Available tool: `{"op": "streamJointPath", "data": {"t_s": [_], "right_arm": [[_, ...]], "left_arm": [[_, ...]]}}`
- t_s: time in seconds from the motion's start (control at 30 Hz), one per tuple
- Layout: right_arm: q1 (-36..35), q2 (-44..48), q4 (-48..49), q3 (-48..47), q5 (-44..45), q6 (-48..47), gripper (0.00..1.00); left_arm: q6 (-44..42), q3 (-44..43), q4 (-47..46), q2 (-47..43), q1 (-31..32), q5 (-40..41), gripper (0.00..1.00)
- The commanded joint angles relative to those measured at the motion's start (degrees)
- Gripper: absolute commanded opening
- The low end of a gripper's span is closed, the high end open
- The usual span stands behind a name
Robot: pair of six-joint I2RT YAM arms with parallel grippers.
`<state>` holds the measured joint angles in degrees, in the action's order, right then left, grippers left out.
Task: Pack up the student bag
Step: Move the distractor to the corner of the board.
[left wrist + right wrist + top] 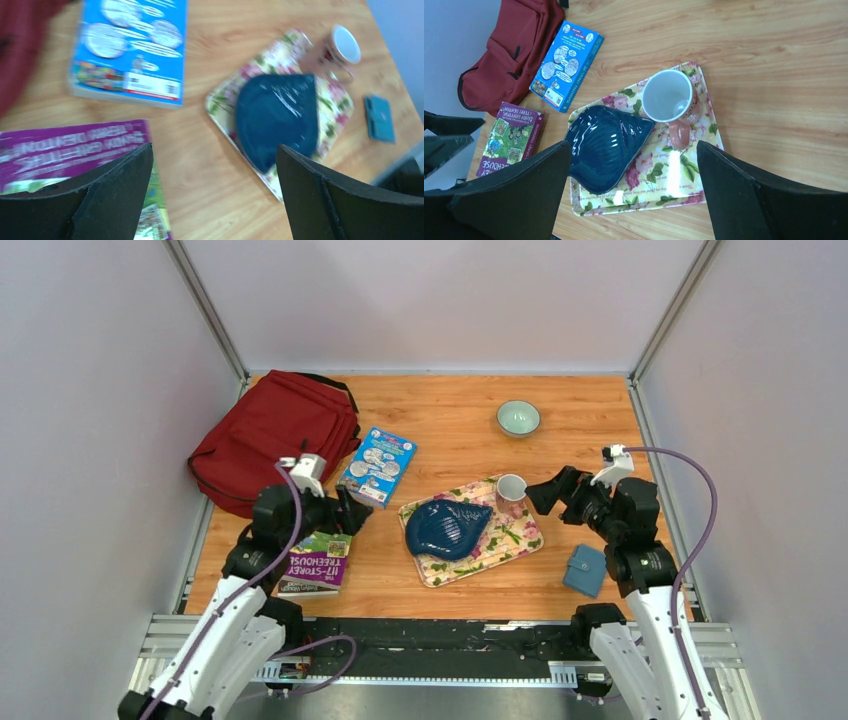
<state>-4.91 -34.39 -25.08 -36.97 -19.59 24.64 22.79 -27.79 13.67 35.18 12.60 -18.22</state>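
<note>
The blue book (pixel 378 466) lies right beside the red bag (pixel 270 430), in my way there. I see bare table (pixel 435 465) between that book and the flowery tray (pixel 515 540).

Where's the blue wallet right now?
In the top view, the blue wallet lies on the right side of the table, near its front edge, just right of the floral tray.
</note>
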Motion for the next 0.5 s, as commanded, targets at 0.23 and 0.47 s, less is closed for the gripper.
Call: {"op": "streamJointPath", "data": {"t_s": [0.23,0.47], "right_arm": [[0.1,1.3,-0.9,0.1,1.7,4.1,1.0],[0.1,0.8,-0.7,-0.2,2.5,4.4,1.0]], "left_arm": [[6.3,7.2,-8.3,8.9,21.5,5.3,0.98],[11.5,12.1,-16.6,13.9,25.6,2.6,0.98]]}}
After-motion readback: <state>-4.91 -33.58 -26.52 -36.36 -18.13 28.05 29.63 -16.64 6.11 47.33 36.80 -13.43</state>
